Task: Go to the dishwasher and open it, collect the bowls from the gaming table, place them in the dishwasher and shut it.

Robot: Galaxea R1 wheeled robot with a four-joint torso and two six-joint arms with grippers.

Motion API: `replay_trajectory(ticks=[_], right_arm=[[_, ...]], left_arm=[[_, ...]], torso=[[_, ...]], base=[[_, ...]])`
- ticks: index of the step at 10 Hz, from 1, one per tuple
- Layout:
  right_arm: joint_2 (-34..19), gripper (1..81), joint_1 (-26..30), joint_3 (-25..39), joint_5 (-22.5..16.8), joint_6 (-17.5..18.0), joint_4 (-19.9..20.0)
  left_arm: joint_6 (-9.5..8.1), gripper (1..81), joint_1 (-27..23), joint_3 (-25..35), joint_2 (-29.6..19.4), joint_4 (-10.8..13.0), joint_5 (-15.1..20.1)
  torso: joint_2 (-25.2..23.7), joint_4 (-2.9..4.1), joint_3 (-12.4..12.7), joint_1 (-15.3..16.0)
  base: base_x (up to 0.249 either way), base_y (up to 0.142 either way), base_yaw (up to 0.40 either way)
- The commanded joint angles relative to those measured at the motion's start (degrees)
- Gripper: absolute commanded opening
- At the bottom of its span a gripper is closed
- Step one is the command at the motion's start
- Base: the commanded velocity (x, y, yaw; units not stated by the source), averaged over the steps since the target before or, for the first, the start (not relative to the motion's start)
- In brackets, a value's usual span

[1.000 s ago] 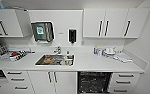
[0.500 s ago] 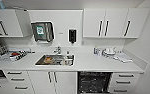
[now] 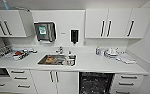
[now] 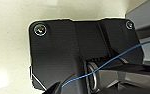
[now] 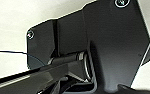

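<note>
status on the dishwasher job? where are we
Robot faces the kitchen counter. The dishwasher bay under it, right of the sink, shows a dark interior with racks, so it looks already open. No bowl seen in the racks from here, so collecting, loading and closing appear left.

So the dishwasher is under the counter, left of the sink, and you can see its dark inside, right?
Not quite. The dishwasher sits under the counter to the right of the sink, not the left. The head view shows this, and its dark inside does show there.
</note>
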Motion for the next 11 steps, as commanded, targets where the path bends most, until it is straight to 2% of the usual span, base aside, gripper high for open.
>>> replay_trajectory(ticks=[1, 3, 4, 8, 9, 10, 11], right_arm=[[0.55, 81.1, 2.08, 0.07, -1.94, -0.37, 0.17], [0.55, 81.1, 1.99, -0.97, -1.41, -0.88, 2.18], [0.73, 81.1, 1.99, -1.33, -1.41, -3.53, 4.83], [1.17, 81.1, 1.99, -1.42, -1.41, -25.77, 25.75], [1.35, 81.1, 1.90, -1.42, -1.41, -29.10, 28.99], [1.70, 81.1, 1.38, -1.76, -1.32, -30.95, 30.14], [2.22, 81.1, 1.20, -2.48, -1.23, -31.13, 30.23]], left_arm=[[0.15, 81.1, -2.41, 0.12, -0.55, -0.50, 3.43], [0.15, 81.1, -2.41, 0.12, -0.37, -0.50, 3.52], [0.15, 81.1, -2.41, 0.12, -0.47, -0.50, 3.61], [0.06, 81.1, -2.41, 0.12, -0.55, -0.42, 3.87], [0.15, 81.1, -2.41, 0.12, -0.82, -0.50, 3.87], [0.15, 81.1, -2.41, 0.12, -0.82, -0.50, 3.87], [0.15, 81.1, -2.41, 0.12, -0.82, -0.59, 3.87]], torso=[[0.00, 0.00, 0.00, 0.00], [0.02, 0.00, 0.00, 0.02], [0.02, 0.00, 0.00, 0.00], [0.02, 0.00, 0.00, 0.00], [0.02, 0.00, 0.00, 0.00], [0.02, 0.00, 0.00, 0.00], [0.02, 0.00, 0.00, 0.00]], base=[[0.000, 0.000, 0.332], [0.000, 0.000, 0.333], [0.000, 0.000, 0.333], [0.000, 0.000, 0.333], [0.000, 0.000, 0.334], [0.000, 0.000, 0.334], [0.000, 0.000, 0.334]])
